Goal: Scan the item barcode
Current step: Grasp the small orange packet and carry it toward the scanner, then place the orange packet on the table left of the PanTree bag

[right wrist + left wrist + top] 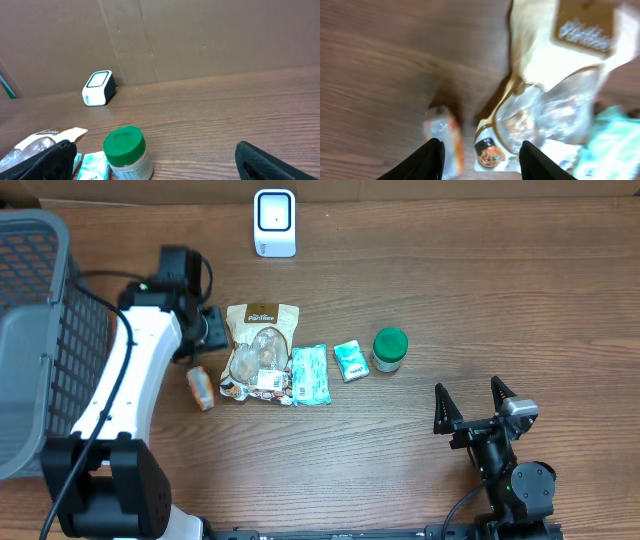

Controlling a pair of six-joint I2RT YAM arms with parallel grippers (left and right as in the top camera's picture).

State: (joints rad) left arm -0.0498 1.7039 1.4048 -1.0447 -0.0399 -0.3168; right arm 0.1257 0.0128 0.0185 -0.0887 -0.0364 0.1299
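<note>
The white barcode scanner point(274, 222) stands at the table's far edge, also seen in the right wrist view as the scanner point(98, 88). A row of items lies mid-table: a small orange packet point(201, 388), a tan snack bag point(259, 350), a teal packet point(309, 374), a smaller teal packet point(350, 360) and a green-lidded jar point(389, 349). My left gripper point(482, 160) hovers open above the orange packet point(445, 135) and the bag's corner point(560, 75), holding nothing; that view is blurred. My right gripper point(476, 405) rests open, facing the jar point(127, 152).
A grey mesh basket point(40, 330) fills the left side of the table. A cardboard wall point(200, 35) runs behind the scanner. Bare wood lies between the jar and my right gripper and across the right half.
</note>
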